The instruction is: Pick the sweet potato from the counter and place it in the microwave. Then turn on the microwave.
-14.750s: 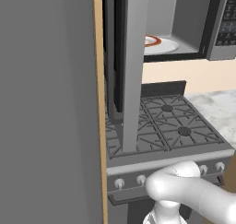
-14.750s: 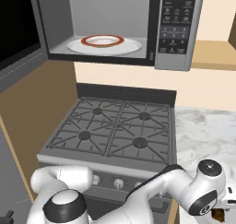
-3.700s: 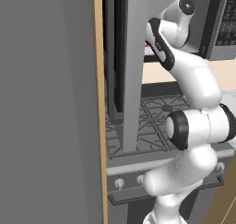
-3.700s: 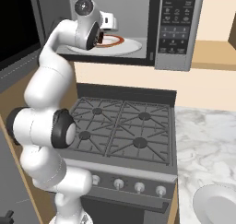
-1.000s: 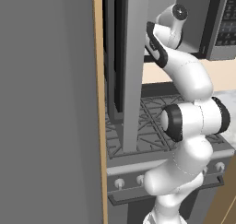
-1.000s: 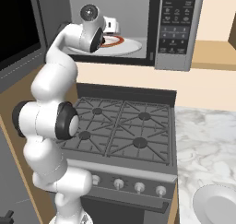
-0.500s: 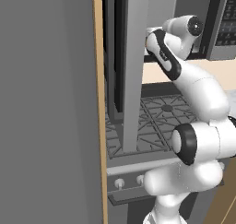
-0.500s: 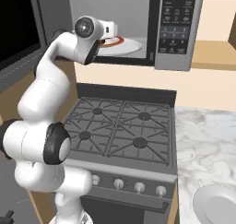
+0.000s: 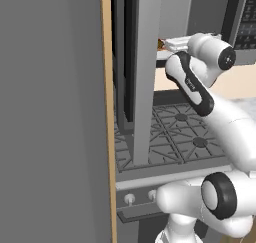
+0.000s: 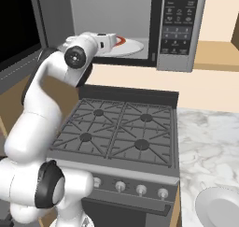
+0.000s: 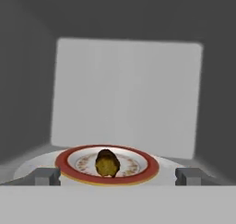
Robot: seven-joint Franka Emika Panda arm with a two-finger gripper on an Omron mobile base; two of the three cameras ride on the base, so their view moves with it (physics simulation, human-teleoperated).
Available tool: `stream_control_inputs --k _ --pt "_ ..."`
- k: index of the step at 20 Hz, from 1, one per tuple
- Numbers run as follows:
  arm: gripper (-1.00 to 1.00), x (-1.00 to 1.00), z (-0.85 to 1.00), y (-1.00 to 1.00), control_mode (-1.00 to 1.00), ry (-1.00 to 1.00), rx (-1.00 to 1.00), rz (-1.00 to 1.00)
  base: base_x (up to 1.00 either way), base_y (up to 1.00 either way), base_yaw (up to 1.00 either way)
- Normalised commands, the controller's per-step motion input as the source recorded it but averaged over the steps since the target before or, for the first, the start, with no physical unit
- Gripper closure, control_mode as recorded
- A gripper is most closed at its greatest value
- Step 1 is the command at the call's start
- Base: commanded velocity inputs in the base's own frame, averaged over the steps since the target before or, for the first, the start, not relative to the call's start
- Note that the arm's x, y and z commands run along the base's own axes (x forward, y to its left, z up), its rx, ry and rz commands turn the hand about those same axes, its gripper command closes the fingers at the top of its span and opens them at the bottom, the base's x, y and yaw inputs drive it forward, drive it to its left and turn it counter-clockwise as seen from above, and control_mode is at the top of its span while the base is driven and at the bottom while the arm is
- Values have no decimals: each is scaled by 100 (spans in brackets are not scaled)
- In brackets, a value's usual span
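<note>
Inside the microwave (image 10: 177,30), the sweet potato (image 11: 107,162) lies on the middle of the red-ringed plate (image 11: 138,171), free of my claw (image 11: 115,176). My fingertips (image 11: 45,176) stand spread wide at either side of the plate's near edge, pinching nothing. Below, the gas stove (image 10: 121,132) sits beside the marbled counter (image 10: 210,142).

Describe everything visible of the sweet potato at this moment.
The sweet potato is a small, stubby brownish-orange lump with a darker top and a mottled yellowish front. It lies in the middle of the red-ringed plate inside the microwave, end-on to the hand view. Nothing grips it; the open claw sits short of it.
</note>
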Motion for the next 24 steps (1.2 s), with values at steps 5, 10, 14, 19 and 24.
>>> stream_control_inputs --k 5,10,14,19,24 --pt "-100 -77 36 0 -100 -13 0 0 0 0 0" --pt "-100 -74 34 0 -100 -9 0 0 0 0 0" --pt "-100 -70 34 0 -100 -5 0 0 0 0 0" --pt "-100 -66 22 0 -100 -5 0 0 0 0 0" --pt "-100 -59 1 0 -100 -1 0 0 0 0 0"
